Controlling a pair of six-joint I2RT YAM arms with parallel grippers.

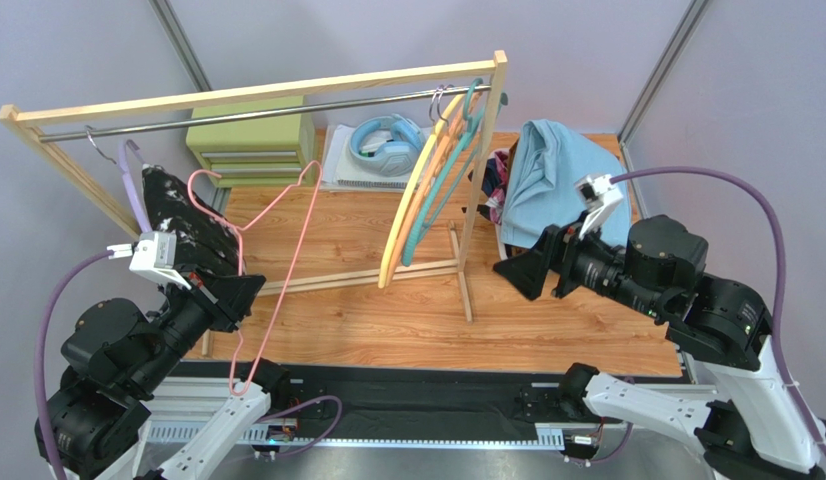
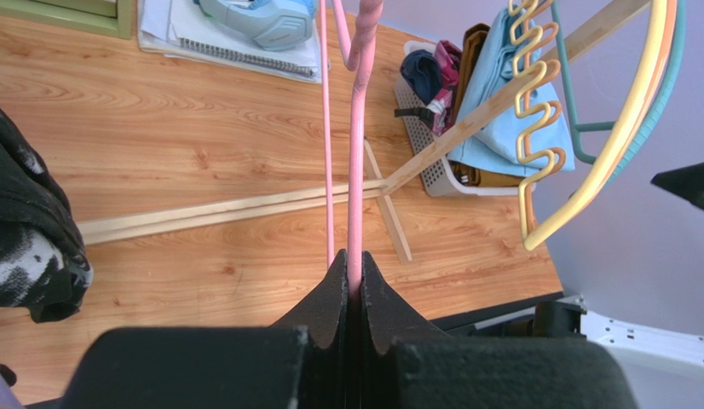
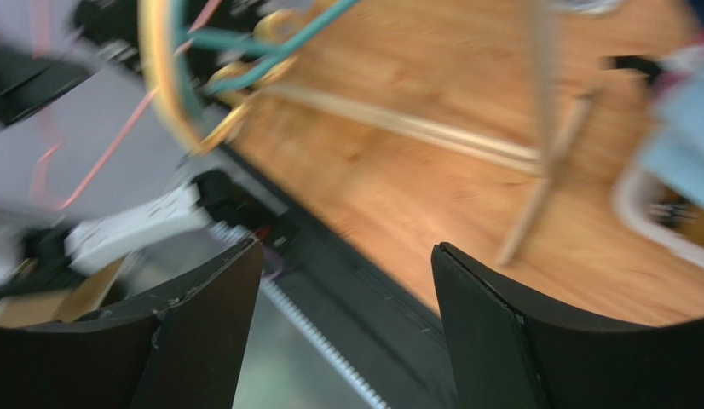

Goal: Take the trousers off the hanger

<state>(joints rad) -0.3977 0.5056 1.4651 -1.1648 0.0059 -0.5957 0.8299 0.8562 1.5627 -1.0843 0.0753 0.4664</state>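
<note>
Black trousers with white speckles (image 1: 192, 225) hang on a purple hanger (image 1: 132, 180) at the left end of the rail; in the left wrist view they sit at the left edge (image 2: 27, 247). My left gripper (image 1: 255, 290) (image 2: 355, 268) is shut on the thin bar of a bare pink hanger (image 1: 277, 235) (image 2: 357, 170). Light blue trousers (image 1: 552, 185) (image 2: 500, 94) lie on top of a basket (image 2: 424, 162), over navy (image 2: 422, 72), pink floral (image 2: 449, 64) and mustard-brown (image 2: 475, 43) trousers. My right gripper (image 1: 507, 270) (image 3: 347, 256) is open and empty, just left of the basket.
The wooden rack (image 1: 287, 90) with its metal rail spans the table. Bare yellow, orange and teal hangers (image 1: 427, 190) hang at its right end. Behind it stand a green drawer box (image 1: 252, 140) and blue headphones (image 1: 387, 140) on a notebook.
</note>
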